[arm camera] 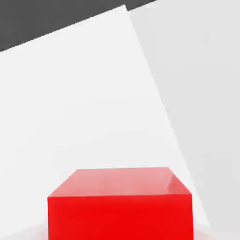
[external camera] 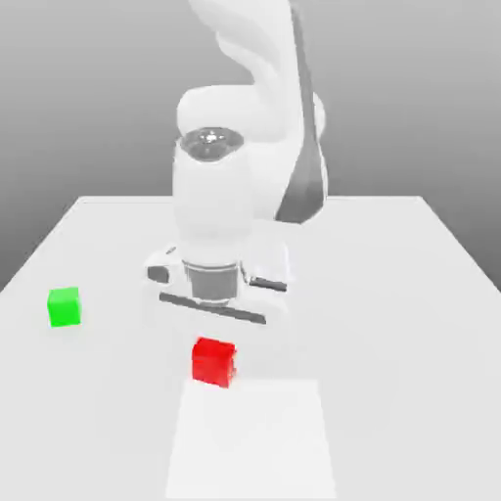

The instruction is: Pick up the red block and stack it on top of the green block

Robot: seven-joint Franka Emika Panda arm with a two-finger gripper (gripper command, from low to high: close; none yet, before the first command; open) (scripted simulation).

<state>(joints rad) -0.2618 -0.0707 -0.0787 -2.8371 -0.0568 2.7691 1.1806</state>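
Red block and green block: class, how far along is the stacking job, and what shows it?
Done: the gripper has reached the red block and is closed on its sides.
In hand: the red block; whether it is off the table yet, I cannot tell.
Left: carrying it over and setting it on the green block, which sits apart.

Pale tabletop (external camera: 391, 391); gray gradient backdrop (external camera: 411, 98) behind.

Cut off in the hand view
The red block (arm camera: 120, 218) runs past the picture's edge, its lower part out of sight; the gripper's fingertips (external camera: 235, 362) are hard to make out.
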